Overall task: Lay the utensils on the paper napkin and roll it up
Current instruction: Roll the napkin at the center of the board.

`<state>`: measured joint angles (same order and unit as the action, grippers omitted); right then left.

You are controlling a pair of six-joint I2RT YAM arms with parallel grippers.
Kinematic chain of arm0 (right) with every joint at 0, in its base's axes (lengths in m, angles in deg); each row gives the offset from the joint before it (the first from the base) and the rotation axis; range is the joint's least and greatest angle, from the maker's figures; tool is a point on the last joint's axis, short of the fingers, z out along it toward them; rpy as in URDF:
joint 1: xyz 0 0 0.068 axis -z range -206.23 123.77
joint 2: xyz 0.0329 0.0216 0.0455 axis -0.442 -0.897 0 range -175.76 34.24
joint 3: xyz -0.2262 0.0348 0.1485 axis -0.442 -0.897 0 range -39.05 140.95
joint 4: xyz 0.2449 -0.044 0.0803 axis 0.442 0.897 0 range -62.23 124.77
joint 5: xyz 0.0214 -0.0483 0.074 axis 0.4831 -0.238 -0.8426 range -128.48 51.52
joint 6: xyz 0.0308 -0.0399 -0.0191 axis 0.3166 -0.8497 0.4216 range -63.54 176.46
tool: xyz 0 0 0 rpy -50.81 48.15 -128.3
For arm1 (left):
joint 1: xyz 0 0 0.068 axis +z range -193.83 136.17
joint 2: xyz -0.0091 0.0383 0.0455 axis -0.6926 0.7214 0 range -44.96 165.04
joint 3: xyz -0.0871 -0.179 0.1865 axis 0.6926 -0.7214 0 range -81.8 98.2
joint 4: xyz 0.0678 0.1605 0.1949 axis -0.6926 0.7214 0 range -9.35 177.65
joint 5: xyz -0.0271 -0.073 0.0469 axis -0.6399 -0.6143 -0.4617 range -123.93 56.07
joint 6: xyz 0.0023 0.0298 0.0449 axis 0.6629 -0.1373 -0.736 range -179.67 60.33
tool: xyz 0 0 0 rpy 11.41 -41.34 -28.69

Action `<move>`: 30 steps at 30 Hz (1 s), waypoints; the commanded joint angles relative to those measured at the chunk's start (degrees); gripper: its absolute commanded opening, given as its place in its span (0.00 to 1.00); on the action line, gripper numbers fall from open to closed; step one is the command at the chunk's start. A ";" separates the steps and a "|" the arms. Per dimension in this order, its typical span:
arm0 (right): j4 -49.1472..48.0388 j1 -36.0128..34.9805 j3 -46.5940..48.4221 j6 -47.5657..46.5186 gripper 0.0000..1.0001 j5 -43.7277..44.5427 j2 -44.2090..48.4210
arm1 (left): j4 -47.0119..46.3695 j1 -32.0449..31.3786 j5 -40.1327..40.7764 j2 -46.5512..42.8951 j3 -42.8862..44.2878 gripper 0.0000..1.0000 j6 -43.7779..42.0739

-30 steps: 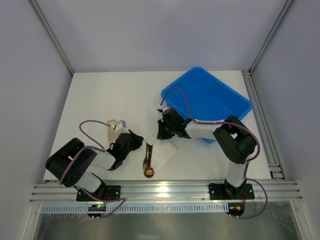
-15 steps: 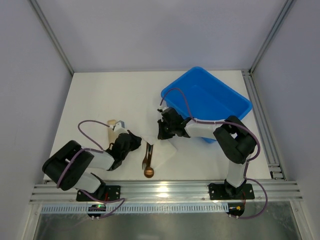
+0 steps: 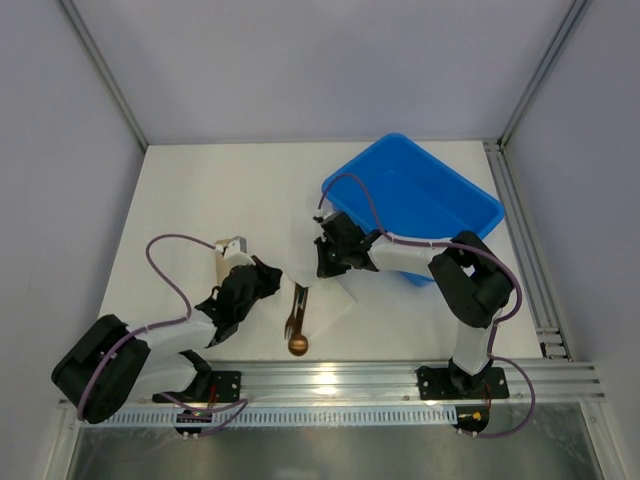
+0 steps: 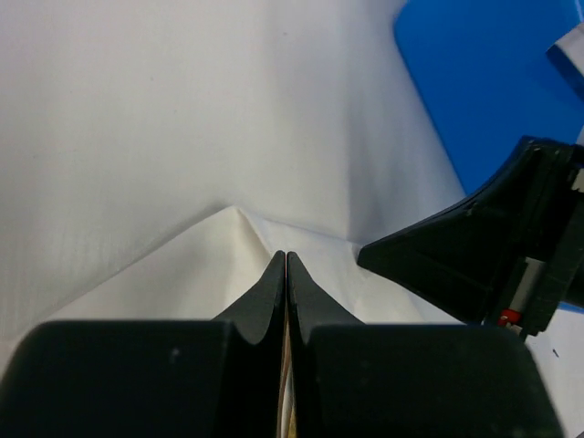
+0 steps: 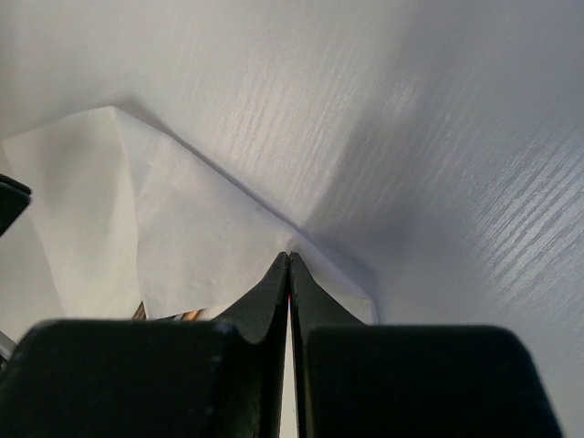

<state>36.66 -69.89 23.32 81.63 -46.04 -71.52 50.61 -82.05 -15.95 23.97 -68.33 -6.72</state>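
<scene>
Near the table's front edge, left gripper (image 4: 286, 256) shut and raised, right gripper (image 5: 289, 256) pinched tight on the paper napkin (image 5: 187, 228), fork (image 3: 291, 322) and spoon (image 3: 297, 344) poking out, blue bin (image 3: 440, 190) behind

White table (image 3: 220, 190), blue bin (image 3: 420, 195), paper napkin (image 3: 325, 305), tan cylinder (image 3: 221, 265)

Matt paper napkin (image 5: 182, 237), glossy metal spoon (image 3: 298, 344)

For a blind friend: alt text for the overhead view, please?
Two black robot arms meet over a white paper napkin, the left gripper shut above it and the right gripper shut at its edge. A bronze spoon and fork lie partly on it; a blue bin stands behind.
</scene>
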 commanded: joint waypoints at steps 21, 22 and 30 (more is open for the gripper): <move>-1.85 -0.20 0.21 -0.56 0.04 0.43 2.13 | -8.27 -0.10 -4.70 12.89 5.60 0.00 -1.89; -1.85 -0.20 0.21 -0.56 0.04 0.43 2.22 | -8.89 -0.10 -4.79 13.34 5.08 0.00 -1.62; -1.33 -0.20 0.56 -0.82 0.04 0.26 2.57 | -12.32 -0.10 -5.15 17.82 4.37 0.00 -0.74</move>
<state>36.74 -69.89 23.30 81.63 -46.10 -71.50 42.74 -82.03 -21.59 41.02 -63.52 -7.51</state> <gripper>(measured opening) 0.037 0.002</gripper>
